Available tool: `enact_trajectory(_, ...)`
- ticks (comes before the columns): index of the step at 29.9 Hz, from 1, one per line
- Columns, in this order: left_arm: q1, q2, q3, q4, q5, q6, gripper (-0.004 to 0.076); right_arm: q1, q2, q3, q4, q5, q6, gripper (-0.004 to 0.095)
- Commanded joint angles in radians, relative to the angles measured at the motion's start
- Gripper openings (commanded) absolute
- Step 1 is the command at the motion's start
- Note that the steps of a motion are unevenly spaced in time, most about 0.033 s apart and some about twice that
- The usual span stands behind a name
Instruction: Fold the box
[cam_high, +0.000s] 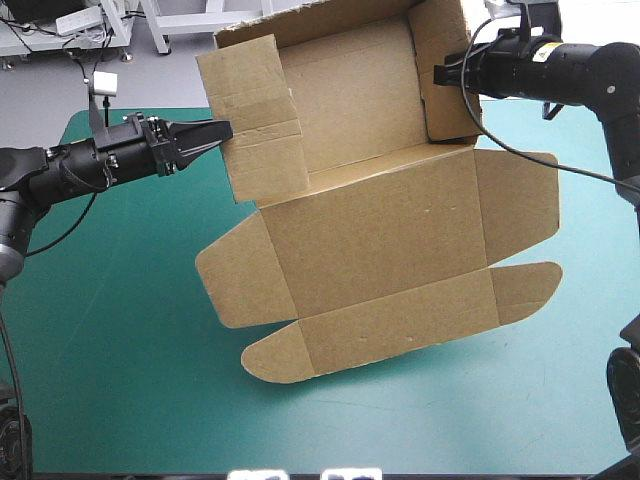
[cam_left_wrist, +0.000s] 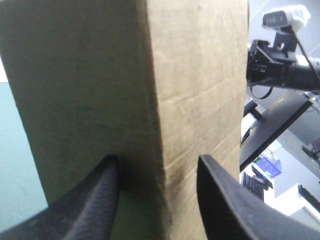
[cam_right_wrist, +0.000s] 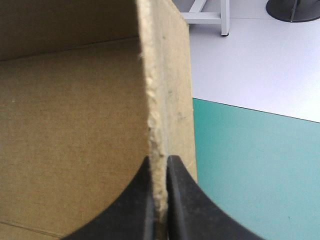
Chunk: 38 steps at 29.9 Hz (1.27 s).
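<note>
Teal-green desk (cam_high: 120, 330) is below the box's (cam_high: 380, 240) near flaps; its right wall is pinched by the right gripper (cam_high: 438, 73), its left straddled by the parted left gripper (cam_high: 228, 130); creases should be squared.

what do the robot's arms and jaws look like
Both the left arm and right arm are black, built of rounded tubular segments with chunkier joints. Each ends in jaws of two broad black fins, curved and tapering to a blunt tip; up close their surface shows a fine woven-looking texture.
</note>
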Motion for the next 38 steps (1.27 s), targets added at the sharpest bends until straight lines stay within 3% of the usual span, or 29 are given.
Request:
enact_trajectory(1, -0.027, -0.039, -0.03, -0.014, -0.007, -0.005, 0.0353, 0.032, -0.041, -0.026, 0.026, -0.097, 0.006, 0.0)
enact_trajectory(13, -0.176, -0.039, -0.03, 0.103, -0.316, -0.033, 0.0333, 0.143, -0.043, -0.026, -0.087, -0.081, 0.07, 0.0)
enact_trajectory(16, -0.178, -0.039, -0.03, 0.116, -0.365, -0.035, 0.0243, 0.166, -0.043, -0.026, -0.109, -0.051, 0.093, 0.0)
enact_trajectory(20, -0.178, -0.039, -0.03, 0.163, -0.403, -0.035, 0.0032, 0.192, -0.043, -0.026, -0.116, -0.033, 0.13, 0.0)
enact_trajectory(21, -0.178, -0.039, -0.03, 0.174, -0.407, -0.032, -0.0008, 0.199, -0.043, -0.026, -0.116, -0.025, 0.136, 0.0)
enact_trajectory(27, -0.178, -0.039, -0.03, 0.252, -0.385, -0.09, -0.0009, 0.23, -0.043, -0.026, -0.126, 0.095, 0.174, 0.0)
enact_trajectory(35, -0.24, -0.037, -0.126, 0.748, -0.274, -0.362, -0.0009, 0.23, 0.007, -0.026, -0.303, 0.26, 0.255, 0.0)
enact_trajectory(38, -0.276, -0.023, -0.161, 0.885, -0.243, -0.431, -0.0009, 0.23, 0.068, -0.026, -0.297, 0.282, 0.255, -0.0001)
